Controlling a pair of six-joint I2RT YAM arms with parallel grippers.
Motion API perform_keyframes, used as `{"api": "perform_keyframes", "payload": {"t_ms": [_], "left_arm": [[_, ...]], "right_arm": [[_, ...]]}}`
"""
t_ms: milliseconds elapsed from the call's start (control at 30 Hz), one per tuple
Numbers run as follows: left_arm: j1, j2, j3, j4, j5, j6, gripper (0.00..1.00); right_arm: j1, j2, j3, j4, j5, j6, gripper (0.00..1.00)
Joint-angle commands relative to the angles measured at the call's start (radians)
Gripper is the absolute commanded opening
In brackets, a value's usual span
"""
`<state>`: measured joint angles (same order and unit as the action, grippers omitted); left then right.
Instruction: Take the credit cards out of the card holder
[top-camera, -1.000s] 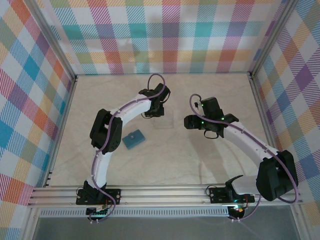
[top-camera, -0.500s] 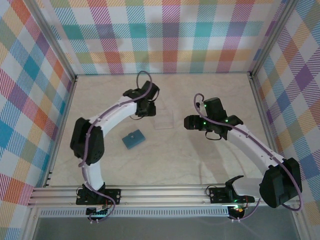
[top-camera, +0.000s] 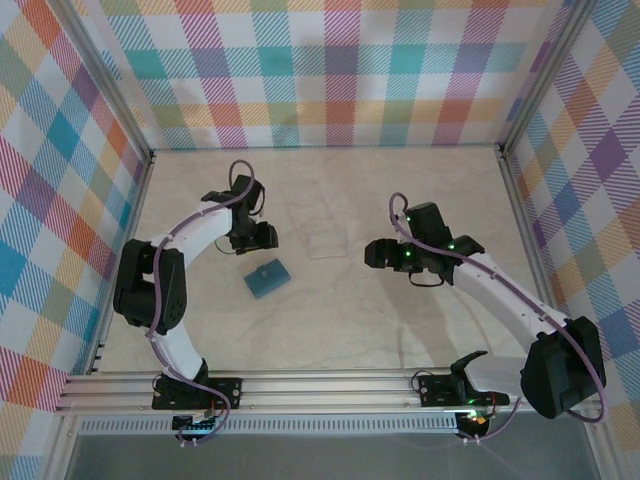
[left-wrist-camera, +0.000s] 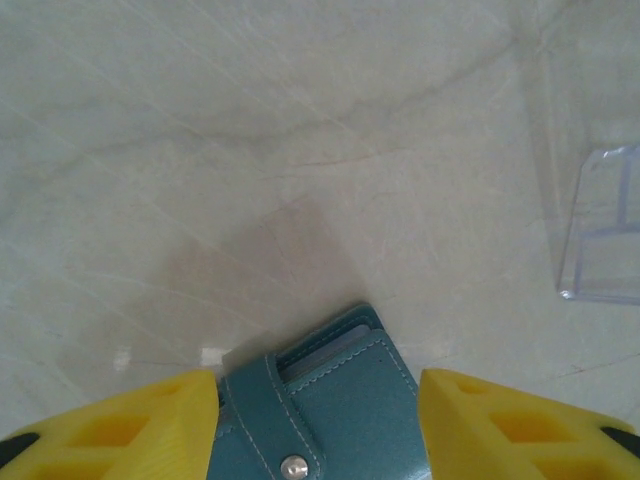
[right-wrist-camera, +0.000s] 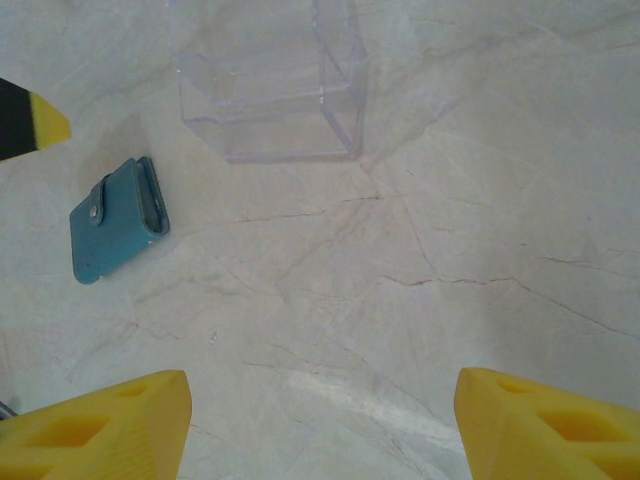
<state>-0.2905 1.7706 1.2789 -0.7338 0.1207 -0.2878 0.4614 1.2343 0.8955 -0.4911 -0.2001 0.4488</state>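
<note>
The card holder (top-camera: 267, 279) is a small teal wallet lying snapped shut on the marble table, left of centre. In the left wrist view the card holder (left-wrist-camera: 335, 410) lies below and between my yellow fingers, its strap and stud facing up. My left gripper (top-camera: 262, 238) (left-wrist-camera: 318, 388) hangs open just behind it, touching nothing. The credit cards are hidden; a grey-blue edge shows between the flaps. My right gripper (top-camera: 372, 252) (right-wrist-camera: 322, 388) is open over bare table, well right of the card holder (right-wrist-camera: 115, 220).
A clear plastic box (top-camera: 327, 243) (left-wrist-camera: 605, 230) (right-wrist-camera: 270, 85) stands on the table between the two grippers, right of the wallet. Metal frame rails and plaid walls close in the table on three sides.
My left arm has swung left and toward the near side, from by the clear box to over the wallet, and its jaws have widened. The right gripper has shifted slightly left.
</note>
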Motion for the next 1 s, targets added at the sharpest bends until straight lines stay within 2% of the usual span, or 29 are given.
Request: {"api": "perform_keyframes", "payload": {"t_ms": [0,200,533,800,967], "left_arm": [[0.023,0.051,-0.034,0.017,0.053,0.051,0.57],[0.022,0.081,-0.071,0.041,0.145,0.045,0.57],[-0.007,-0.091,-0.268,0.067,0.189,-0.006,0.60],[-0.083,-0.219,-0.385,0.080,0.204,-0.076,0.67],[-0.153,-0.272,-0.427,0.098,0.213,-0.138,0.67]], "right_arm": [[0.010,-0.034,-0.013,-0.028,-0.022,0.019,0.71],[0.013,-0.061,-0.026,-0.032,-0.021,0.028,0.71],[0.023,-0.085,-0.049,-0.034,-0.036,0.037,0.72],[0.038,-0.093,-0.072,-0.019,-0.050,0.054,0.73],[0.045,-0.090,-0.080,-0.011,-0.058,0.056,0.73]]}}
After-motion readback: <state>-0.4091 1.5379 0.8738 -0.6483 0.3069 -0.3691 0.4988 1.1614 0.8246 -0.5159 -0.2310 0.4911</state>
